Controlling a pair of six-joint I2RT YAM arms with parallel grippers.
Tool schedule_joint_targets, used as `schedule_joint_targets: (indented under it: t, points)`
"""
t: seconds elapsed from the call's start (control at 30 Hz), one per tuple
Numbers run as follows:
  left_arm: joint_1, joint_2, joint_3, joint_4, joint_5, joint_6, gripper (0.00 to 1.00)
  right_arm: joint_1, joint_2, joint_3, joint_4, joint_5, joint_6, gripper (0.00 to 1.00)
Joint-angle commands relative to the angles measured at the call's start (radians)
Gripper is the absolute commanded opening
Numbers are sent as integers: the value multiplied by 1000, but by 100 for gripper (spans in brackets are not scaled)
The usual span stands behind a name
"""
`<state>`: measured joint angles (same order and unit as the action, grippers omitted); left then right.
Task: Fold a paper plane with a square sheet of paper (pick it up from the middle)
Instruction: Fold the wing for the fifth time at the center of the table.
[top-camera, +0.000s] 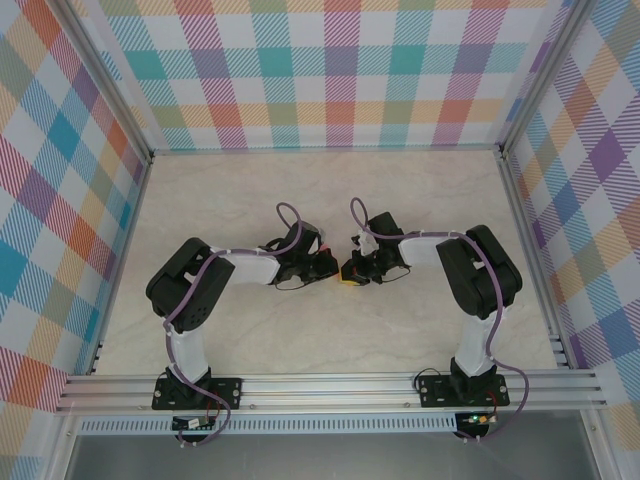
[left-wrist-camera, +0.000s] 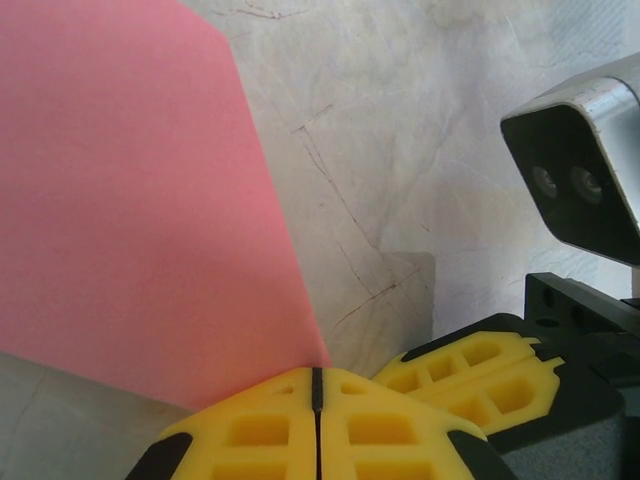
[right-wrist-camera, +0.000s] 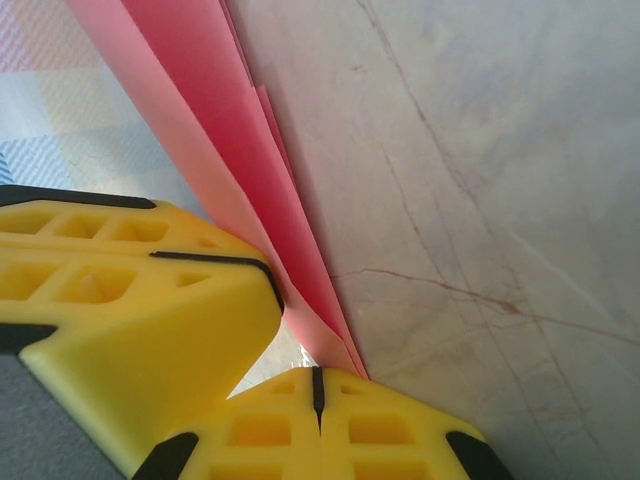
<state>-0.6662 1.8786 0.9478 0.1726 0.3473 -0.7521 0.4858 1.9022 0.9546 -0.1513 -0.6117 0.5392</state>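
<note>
The left yellow fingers (left-wrist-camera: 285, 405) and the right yellow fingers (right-wrist-camera: 285, 410) both pinch tight on one folded salmon-pink paper sheet (left-wrist-camera: 130, 200).

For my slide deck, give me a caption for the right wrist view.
Right gripper shut on the tip of folded pink paper, left gripper close beside it, marbled table behind.

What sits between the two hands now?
The folded pink paper: the right wrist view shows it wedged between the left hand and right hand, both shut on it.
</note>
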Motion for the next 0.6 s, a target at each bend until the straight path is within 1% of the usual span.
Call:
schedule_joint_targets:
  t: [0.0,0.13,0.23,0.33,0.57]
  points:
    - [-7,31,29,-23,-28,-18,6,2,95,-63,-133,176,0,3]
    - [-1,40,35,-107,-129,-27,6,1,95,-62,-142,189,-1,2]
    - [15,42,30,-138,-181,-33,6,1,95,-61,-146,193,-2,2]
    - [38,36,29,-160,-211,-29,6,-1,95,-63,-148,196,-1,2]
    - [109,31,35,-177,-235,-11,6,-4,101,-65,-151,202,-2,2]
